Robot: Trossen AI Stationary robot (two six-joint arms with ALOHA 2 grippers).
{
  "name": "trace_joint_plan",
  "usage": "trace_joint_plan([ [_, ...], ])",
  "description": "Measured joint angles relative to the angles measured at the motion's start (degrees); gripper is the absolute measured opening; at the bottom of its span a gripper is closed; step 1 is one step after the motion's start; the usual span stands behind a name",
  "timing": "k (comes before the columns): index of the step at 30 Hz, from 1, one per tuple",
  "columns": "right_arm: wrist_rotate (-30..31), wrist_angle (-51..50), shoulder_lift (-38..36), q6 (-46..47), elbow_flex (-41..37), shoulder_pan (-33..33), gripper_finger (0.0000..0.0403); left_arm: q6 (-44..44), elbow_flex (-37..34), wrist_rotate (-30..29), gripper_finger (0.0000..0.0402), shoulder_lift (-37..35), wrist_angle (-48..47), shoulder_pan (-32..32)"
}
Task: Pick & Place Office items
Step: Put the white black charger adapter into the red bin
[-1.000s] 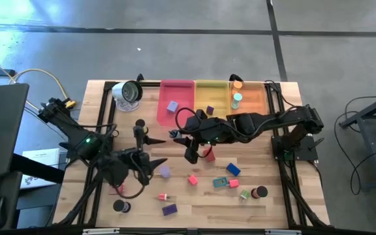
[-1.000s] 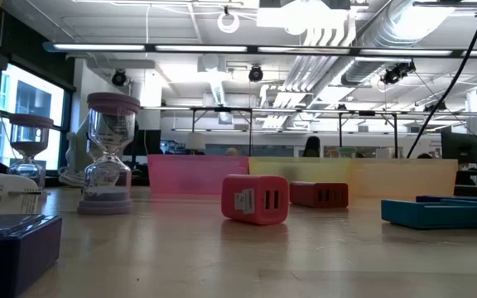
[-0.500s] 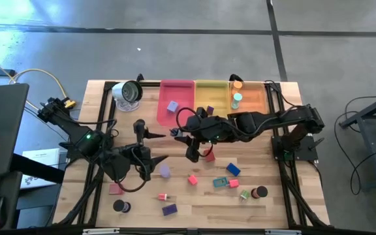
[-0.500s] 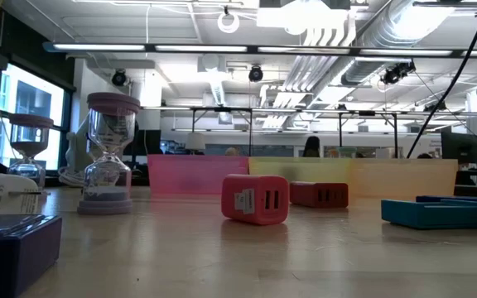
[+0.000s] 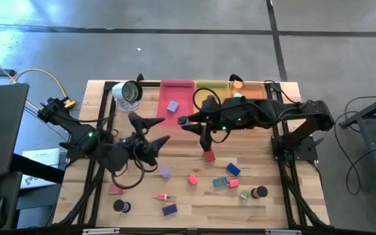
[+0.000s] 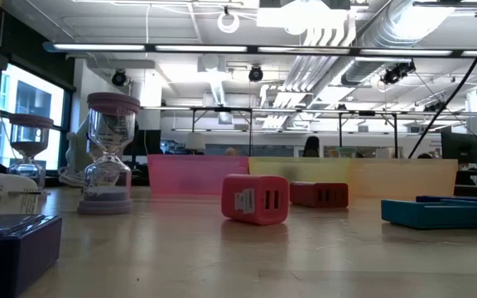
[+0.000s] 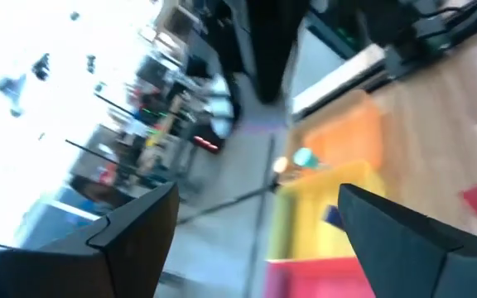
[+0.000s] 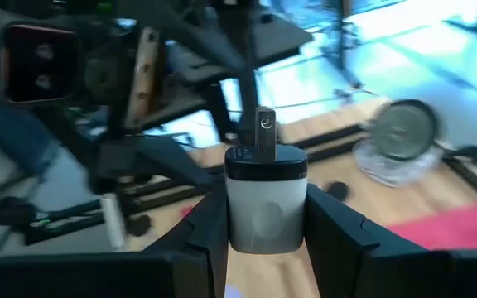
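— So, where are the two arms?

— Seen from above, the left gripper (image 5: 150,130) hangs over the desk (image 5: 100,94) just left of its centre, jaws spread wide with nothing between them. The right gripper (image 5: 183,121) reaches in from three o'clock to the middle, just below the pink tray (image 5: 187,85).

— Is the right one holding something?

— Yes. Its wrist camera shows the jaws clenched on a small white block with a black cap and a metal prong (image 8: 265,199).

— And the other office items?

— Most are scattered over the six o'clock half: a red block (image 5: 209,155) just under the right arm, a blue block (image 5: 233,170), a teal block (image 5: 220,183), a pink piece (image 5: 192,179), a lavender piece (image 5: 166,172), a purple block (image 5: 169,209) and a black disc (image 5: 119,206) near the front edge. A lavender block (image 5: 172,106) lies in the pink tray.

— Anything else?

— A round silver object (image 5: 129,92) sits at eleven o'clock. The level view shows a red charger block (image 6: 254,199) and an hourglass (image 6: 108,154).
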Motion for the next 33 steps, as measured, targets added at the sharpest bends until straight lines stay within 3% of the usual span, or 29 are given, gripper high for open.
trace_joint_plan([
  [5,-8.02,5.75,0.44,-0.22,0.01,-1.93,0.0112,6.48,0.00,2.93,0.0325,0.00,8.00,1.32],
  [12,-14.32,6.64,0.81,-0.43,-0.08,-2.91,0.0112,7.92,0.00,3.39,0.0325,0.00,9.52,3.55],
  [19,-16.36,7.90,0.74,-3.26,-0.07,-3.53,0.0112,7.66,0.00,8.22,0.0325,0.02,11.09,4.80],
  [26,-20.54,9.86,0.74,-3.34,-0.04,-5.21,0.0112,13.82,0.00,7.68,0.0325,0.04,15.20,4.82],
  [33,-22.90,11.15,0.74,-3.28,-0.04,-6.94,0.0112,14.62,0.00,8.90,0.0325,0.04,15.42,7.04],
])
